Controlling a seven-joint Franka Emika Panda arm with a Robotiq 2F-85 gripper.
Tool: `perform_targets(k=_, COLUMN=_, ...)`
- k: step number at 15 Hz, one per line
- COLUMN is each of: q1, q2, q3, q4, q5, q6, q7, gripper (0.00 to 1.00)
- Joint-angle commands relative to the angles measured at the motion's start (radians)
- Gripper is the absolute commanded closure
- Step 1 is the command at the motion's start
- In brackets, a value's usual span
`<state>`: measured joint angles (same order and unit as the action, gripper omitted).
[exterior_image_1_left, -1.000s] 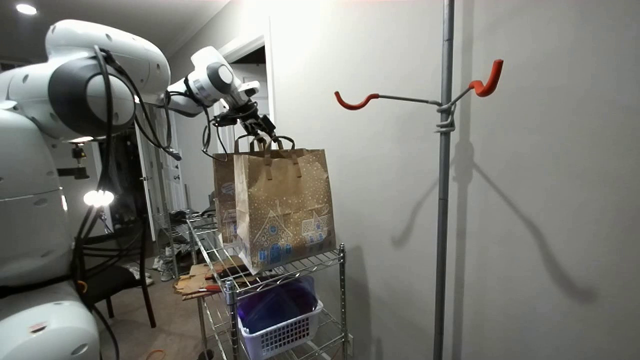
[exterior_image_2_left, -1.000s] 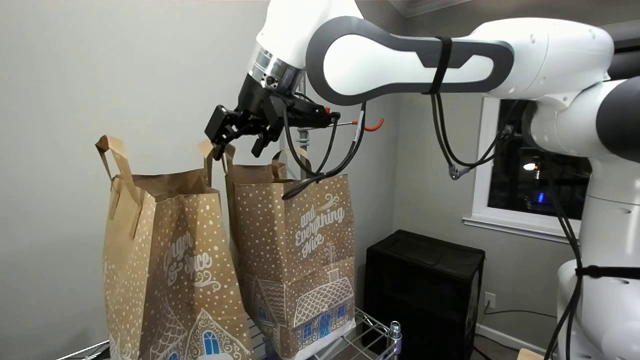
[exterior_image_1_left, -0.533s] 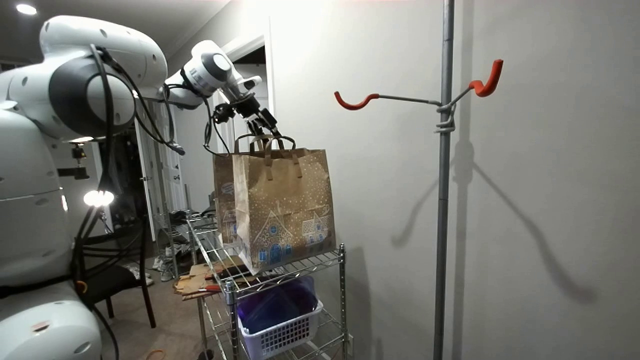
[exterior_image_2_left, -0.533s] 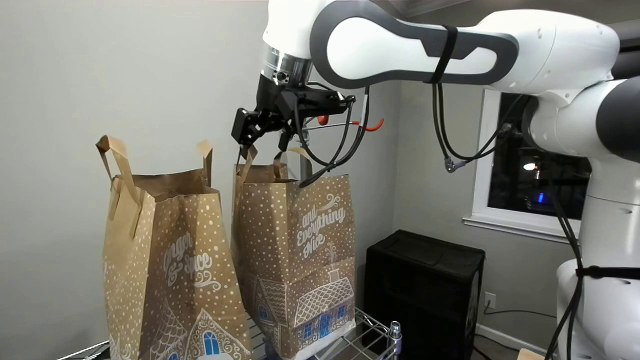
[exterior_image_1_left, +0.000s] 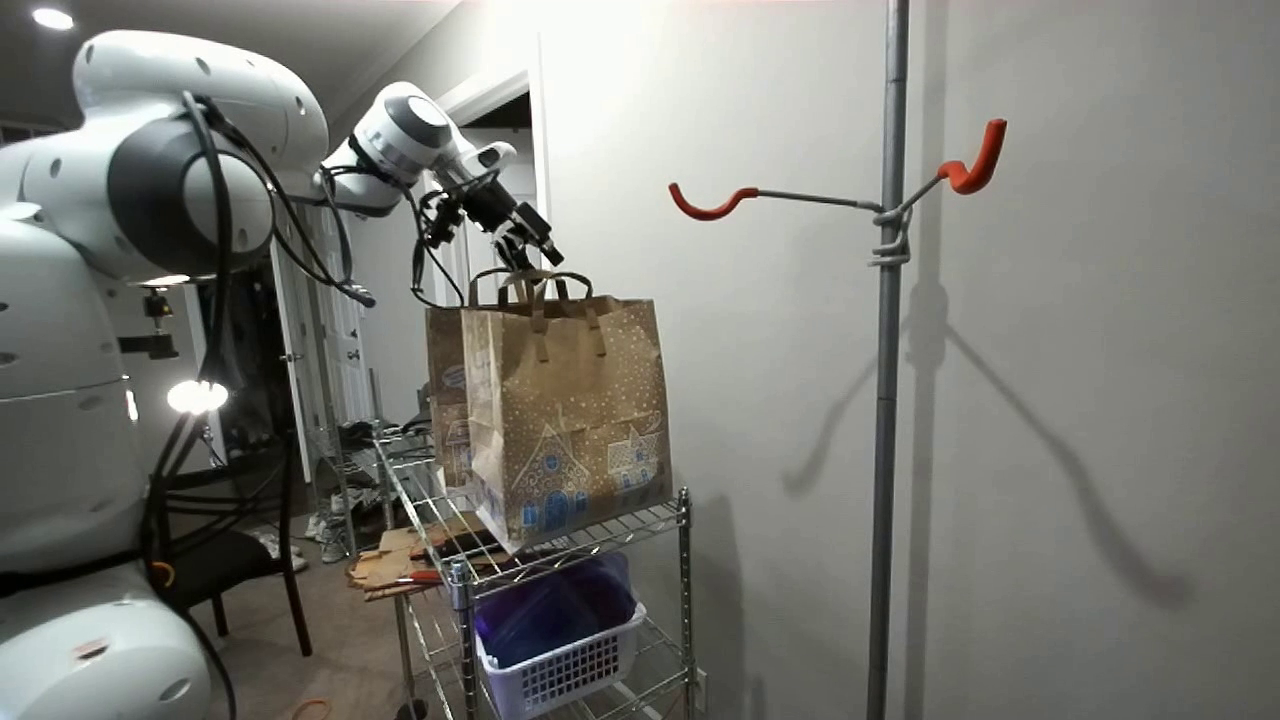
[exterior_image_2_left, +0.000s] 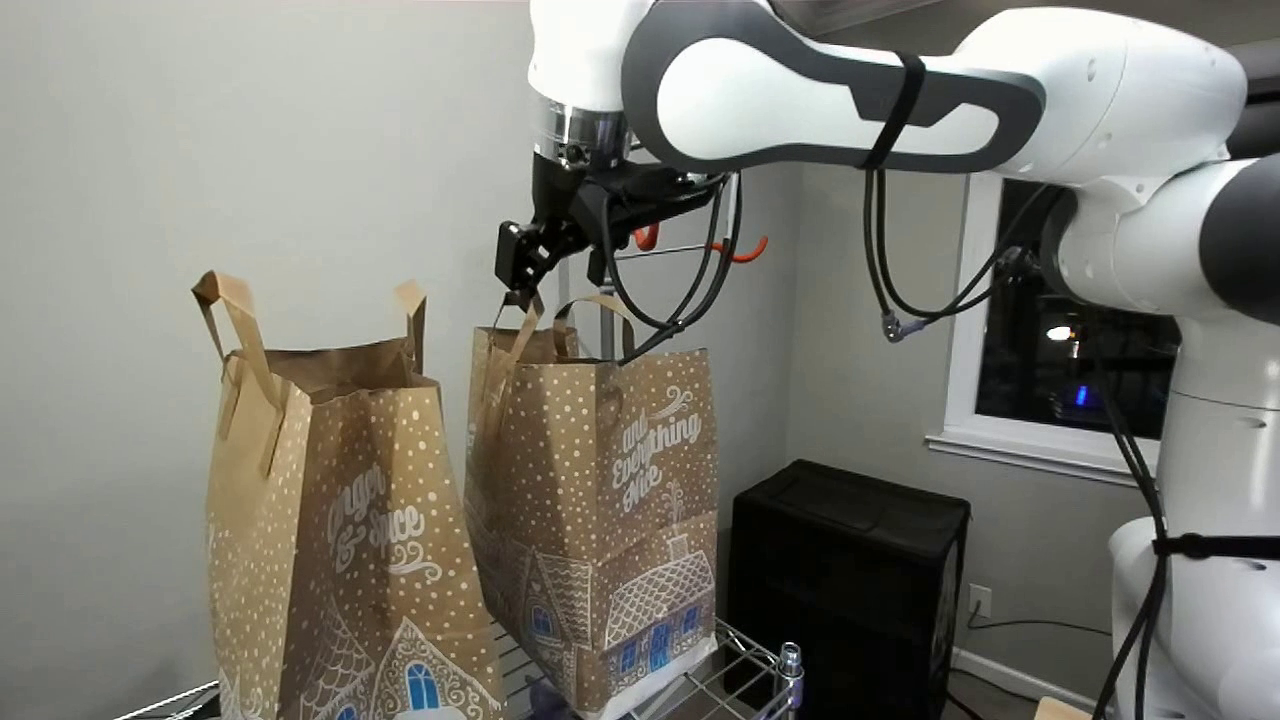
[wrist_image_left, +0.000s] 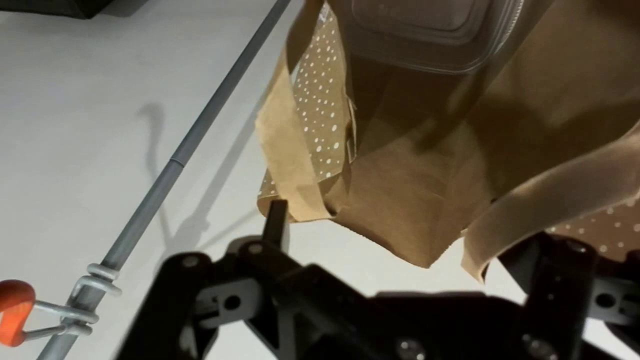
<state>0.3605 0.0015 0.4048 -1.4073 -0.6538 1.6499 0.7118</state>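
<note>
Paper bag (exterior_image_2_left: 597, 510), roughly upright with its long axis vertical, stands right of a second bag (exterior_image_2_left: 345, 520) in an exterior view, just below the jaws, which stand wide apart; in the wrist view, its right handle (wrist_image_left: 555, 197) crosses one finger (wrist_image_left: 562, 280), contact unclear.

two white-dotted brown paper bags (exterior_image_2_left: 540, 470), one black two-fingered claw (exterior_image_2_left: 556, 284), one clear rectangular plastic container (wrist_image_left: 420, 30), two curved red hooks (exterior_image_1_left: 986, 165), one grey metal pole (exterior_image_1_left: 887, 420), one white perforated plastic basket (exterior_image_1_left: 508, 690), one large black box (exterior_image_2_left: 850, 590), one black chair (exterior_image_1_left: 225, 570)
</note>
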Motion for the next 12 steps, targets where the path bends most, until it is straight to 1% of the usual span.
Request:
perform_targets(k=1, q1=0.01, q2=0.01, q3=-0.008, q4=0.012, q5=-0.053, q6=-0.067, q7=0.0, gripper=0.0)
perform_targets(k=5, q1=0.003, q2=0.008, q3=-0.022, q4=0.007, q5=-0.038, q6=-0.095, q7=0.001, gripper=0.0)
perform_targets(k=9, q1=-0.007, q2=0.001, q3=-0.045, q4=-0.006, q5=0.018, q6=-0.094, q7=0.003, gripper=0.0)
perform_targets(k=10, q1=-0.016, q2=-0.006, q3=-0.049, q4=-0.016, q5=0.048, q6=-0.08, q7=0.005, gripper=0.25)
perform_targets(k=11, q1=-0.018, q2=-0.008, q3=-0.055, q4=-0.018, q5=0.079, q6=-0.075, q7=0.003, gripper=0.26)
perform_targets(k=12, q1=-0.021, q2=-0.011, q3=-0.062, q4=-0.02, q5=0.12, q6=-0.068, q7=0.002, gripper=0.33)
